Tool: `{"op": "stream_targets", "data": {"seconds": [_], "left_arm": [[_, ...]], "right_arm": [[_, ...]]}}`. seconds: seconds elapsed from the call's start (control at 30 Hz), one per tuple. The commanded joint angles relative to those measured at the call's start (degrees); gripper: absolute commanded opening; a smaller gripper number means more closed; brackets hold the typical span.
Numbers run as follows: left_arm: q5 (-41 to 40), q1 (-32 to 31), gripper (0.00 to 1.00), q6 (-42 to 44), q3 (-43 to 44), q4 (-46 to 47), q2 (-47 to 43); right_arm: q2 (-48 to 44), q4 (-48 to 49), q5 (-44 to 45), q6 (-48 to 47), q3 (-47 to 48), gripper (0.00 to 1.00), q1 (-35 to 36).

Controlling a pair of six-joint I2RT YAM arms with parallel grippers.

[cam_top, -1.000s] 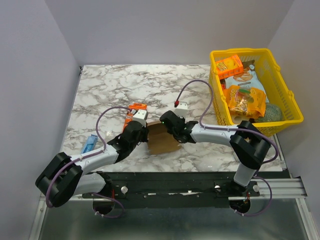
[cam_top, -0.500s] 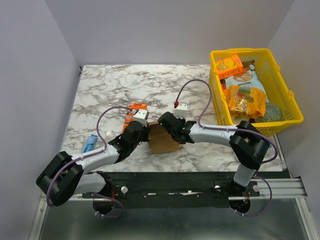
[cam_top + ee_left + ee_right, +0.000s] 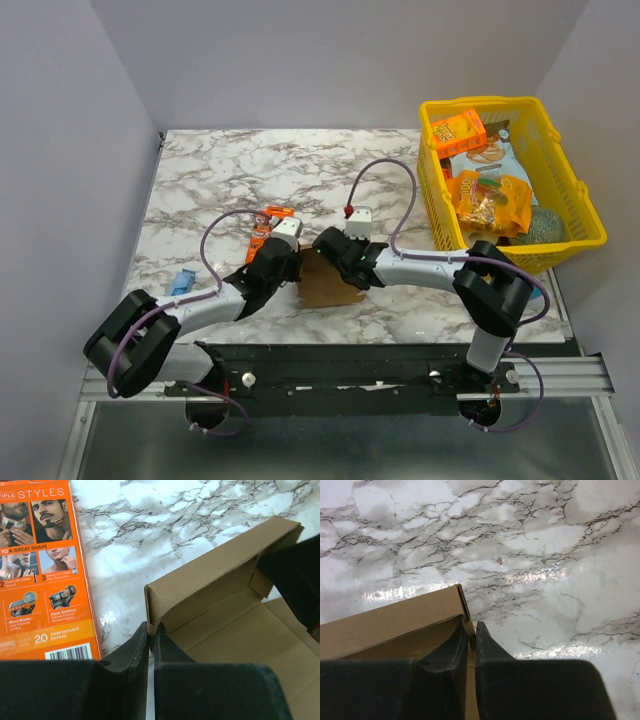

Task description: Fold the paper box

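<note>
Brown corrugated-cardboard paper box (image 3: 330, 288) sits on the white marble bench (image 3: 220, 180) near the front edge, between both arms, lid open, back wall raised. Left pincer (image 3: 151, 642) is closed, pinching the box's left wall corner. Right pincer (image 3: 471, 640) is closed on the thin right wall edge. Orange printed razor carton (image 3: 45, 565) lies just beside the box, left. Box looks light, stiff across panels, hinges at creases, likely slides on glossy marble. Best hold: flap edges near creases, other side pinned.

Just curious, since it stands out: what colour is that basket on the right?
Bright yellow basket, seen best in the top external view.
</note>
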Motion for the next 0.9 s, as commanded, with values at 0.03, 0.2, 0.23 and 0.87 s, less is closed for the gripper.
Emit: {"op": "stream_targets", "data": {"seconds": [0.03, 0.2, 0.23, 0.87], "left_arm": [[-3.7, 0.7, 0.00, 1.8, 3.7, -5.9, 4.1], [-3.5, 0.8, 0.00, 2.2, 4.4, -6.9, 4.8], [-3.3, 0.9, 0.00, 2.4, 4.8, -7.2, 5.1], [8.1, 1.2, 0.25, 4.9, 15.3, -22.7, 9.3]], "right_arm": [[-4.2, -0.4, -1.8, -2.9, -4.2, 0.19, -2.0], [-8.6, -0.3, -6.2, -5.0, -6.9, 0.41, -1.3], [-10.0, -0.3, -7.8, -5.8, -7.6, 0.49, -0.9], [-24.0, -10.6, -27.9, -14.3, -5.8, 0.79, 1.6]]}}
